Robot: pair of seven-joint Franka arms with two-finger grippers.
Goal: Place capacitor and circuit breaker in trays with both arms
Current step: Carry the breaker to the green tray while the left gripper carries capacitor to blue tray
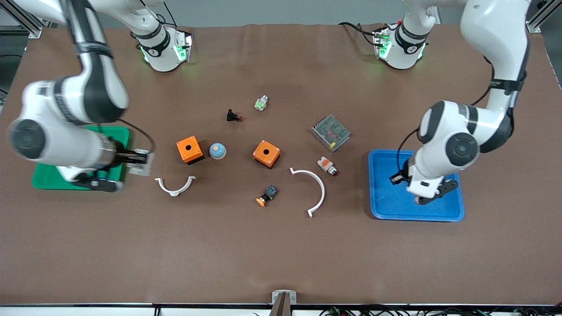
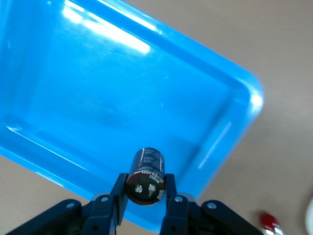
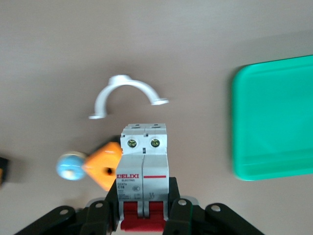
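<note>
My left gripper [image 2: 145,190] is shut on the capacitor [image 2: 145,175], a small black cylinder with a silvery end. It holds it above the blue tray [image 2: 98,98]. In the front view this gripper [image 1: 398,178] hangs over the blue tray [image 1: 439,210] at the left arm's end of the table. My right gripper [image 3: 144,201] is shut on the circuit breaker [image 3: 144,164], a white-grey block with red levers. In the front view it [image 1: 139,163] holds the breaker [image 1: 142,161] over the table beside the green tray [image 1: 48,182].
On the table's middle lie two orange boxes [image 1: 189,149] [image 1: 266,153], a blue dome button [image 1: 217,151], two white curved clamps [image 1: 174,185] [image 1: 314,188], a metal power supply [image 1: 330,132], a white-orange button [image 1: 328,166], a black push-button [image 1: 234,116] and an orange-black button [image 1: 267,195].
</note>
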